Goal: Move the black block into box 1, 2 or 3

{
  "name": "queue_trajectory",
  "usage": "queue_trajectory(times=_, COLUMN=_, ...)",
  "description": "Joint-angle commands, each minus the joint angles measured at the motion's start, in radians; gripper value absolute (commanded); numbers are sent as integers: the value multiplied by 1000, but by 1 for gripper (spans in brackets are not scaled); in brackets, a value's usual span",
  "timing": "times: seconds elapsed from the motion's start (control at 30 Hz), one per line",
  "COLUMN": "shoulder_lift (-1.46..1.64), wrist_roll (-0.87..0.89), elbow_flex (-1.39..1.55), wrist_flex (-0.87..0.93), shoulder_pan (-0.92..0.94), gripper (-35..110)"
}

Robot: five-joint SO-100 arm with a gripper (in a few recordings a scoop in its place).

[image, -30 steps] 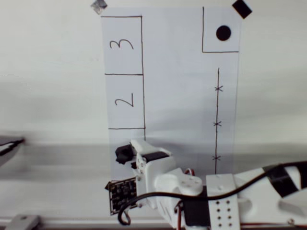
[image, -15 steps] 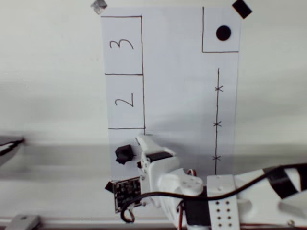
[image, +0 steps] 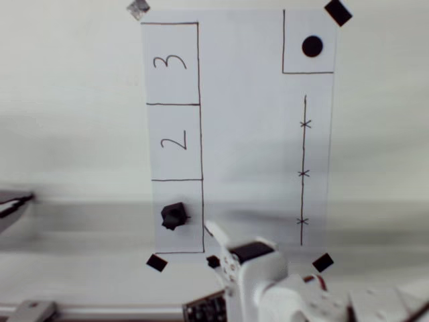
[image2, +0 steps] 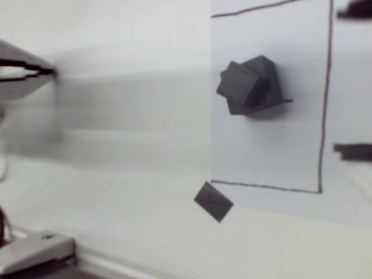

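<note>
Since the earlier frames, the gripper has been drawn back toward the lower edge of the overhead view, clear of the black block. The block is released. The block is left inside the lowest outlined box, below box 2; placement appears done.

Overhead view: a fixed camera looks straight down on the white paper sheet, taking in its whole length from the dot square at the far right to the tape squares at the near edge, with the arm entering from the near side. Wrist view: a camera riding on the arm looks down at a slant from close by. Both views share the lowest outlined box, the black block in it, and the corner tape square.
</note>
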Motion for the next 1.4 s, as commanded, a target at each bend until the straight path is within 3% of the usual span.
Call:
queue_trajectory(times=0.0, shoulder_lift=264, wrist_roll=14, elbow_flex=166, wrist_flex=-6, shoulder_pan=-17, gripper=1)
queue_trajectory(times=0.9, shoulder_lift=1143, wrist_roll=-86, elbow_flex=1094, wrist_flex=-2, shoulder_pan=28, gripper=0)
queue_trajectory(times=1.37, shoulder_lift=1617, wrist_roll=-173, elbow_flex=1465, wrist_flex=107, shoulder_pan=69, gripper=0)
